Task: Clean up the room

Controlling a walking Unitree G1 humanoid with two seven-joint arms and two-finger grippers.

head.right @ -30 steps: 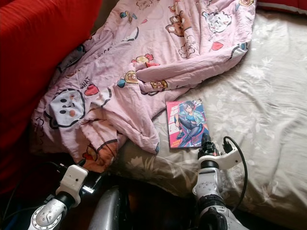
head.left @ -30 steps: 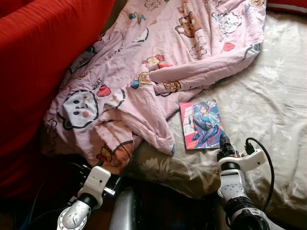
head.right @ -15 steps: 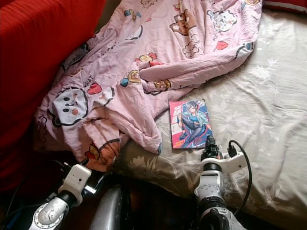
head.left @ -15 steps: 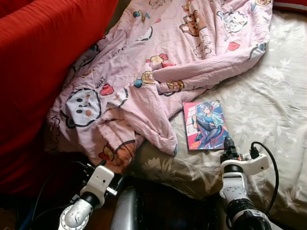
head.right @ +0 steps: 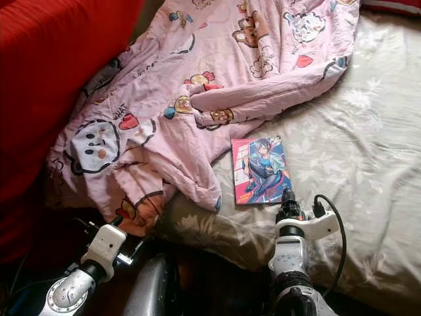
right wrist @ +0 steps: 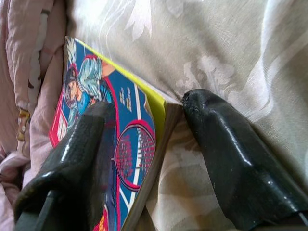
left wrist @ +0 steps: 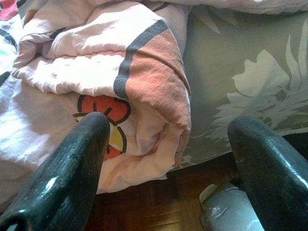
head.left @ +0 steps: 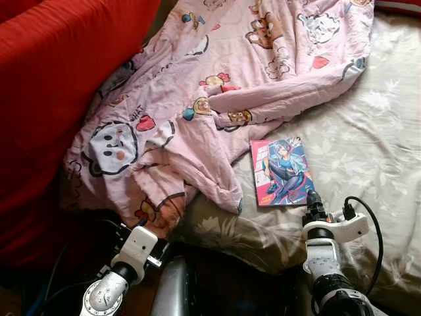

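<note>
Book (head.left: 283, 172): thin, rectangular paperback with a glossy cover; comic-style figure in blue and black on a pink-red ground, yellow edge visible in the right wrist view. It lies flat on the bed, just beside the blanket's lower fold. Cover lettering too small to read.

Right gripper (right wrist: 144, 139): two long black fingers with a dull sheen, parted and straddling the book's near corner; one finger (right wrist: 82, 149) lies over the cover, the other sits on the sheet just past the book's edge. Jaws not closed on it.

Left gripper (left wrist: 168, 159): fingers spread wide, holding nothing, low at the bed's edge, pointing at the blanket's hanging corner.

Blanket (head.left: 217, 85): pale pink, soft crumpled cloth, printed with cartoon faces, bears and hearts; heaped across the bed's left part and spilling over the edge. Small printed letters near one face, not legible.

Bed sheet (head.left: 368, 131): beige-grey, slightly shiny, pale leaf-and-flower pattern, lightly creased.

Red fabric (head.left: 52, 85): bright red, finely ribbed weave, left of the bed.

Floor (left wrist: 139, 211): dark wood boards under the bed's edge.
</note>
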